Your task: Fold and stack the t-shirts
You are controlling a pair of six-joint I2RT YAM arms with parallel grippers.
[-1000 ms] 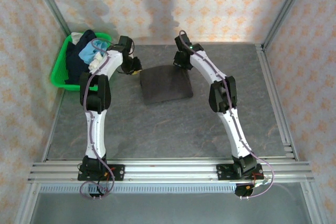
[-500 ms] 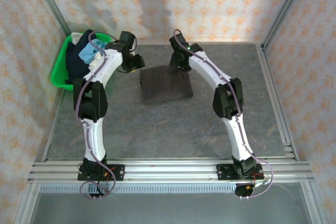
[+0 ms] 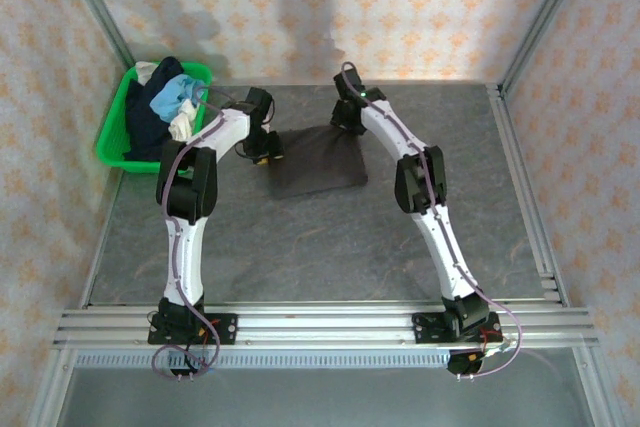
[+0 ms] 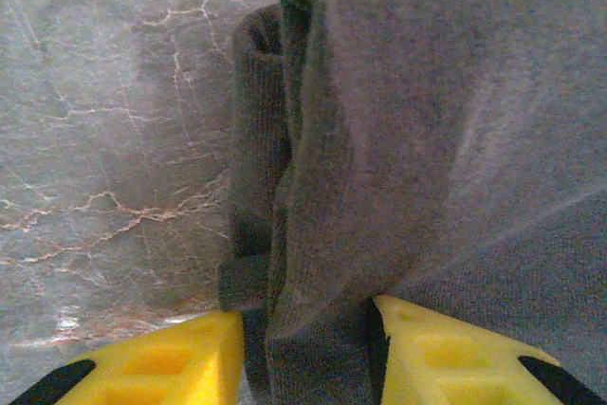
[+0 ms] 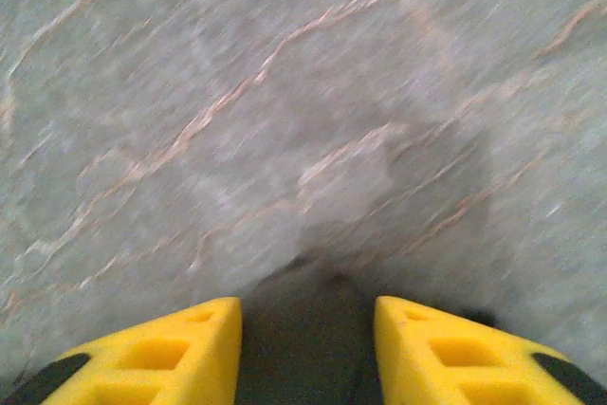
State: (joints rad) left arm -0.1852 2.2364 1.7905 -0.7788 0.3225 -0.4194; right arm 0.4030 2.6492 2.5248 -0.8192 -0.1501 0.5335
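The large dark brown-grey t-shirt (image 3: 318, 159) lies folded on the grey table, near the back middle. My left gripper (image 3: 268, 152) is at its left edge, shut on a bunched fold of the t-shirt (image 4: 427, 139), which runs down between the yellow fingers (image 4: 161, 367). My right gripper (image 3: 345, 127) is at the shirt's far edge, and its fingers are part open over the dark cloth (image 5: 303, 348). A navy shirt (image 3: 150, 117), a light blue one (image 3: 168, 97) and a cream one (image 3: 180, 127) are heaped in the basket.
The green plastic basket (image 3: 112, 145) stands at the back left corner against the wall. Metal frame rails (image 3: 520, 177) border the marbled grey table (image 3: 300, 247) on the right and at the front. Bare tabletop lies in front of the shirt.
My left gripper has moved from behind the shirt's left corner down to its left edge and closed on the cloth. The right gripper shifted slightly at the far edge, and the shirt's outline is about the same.
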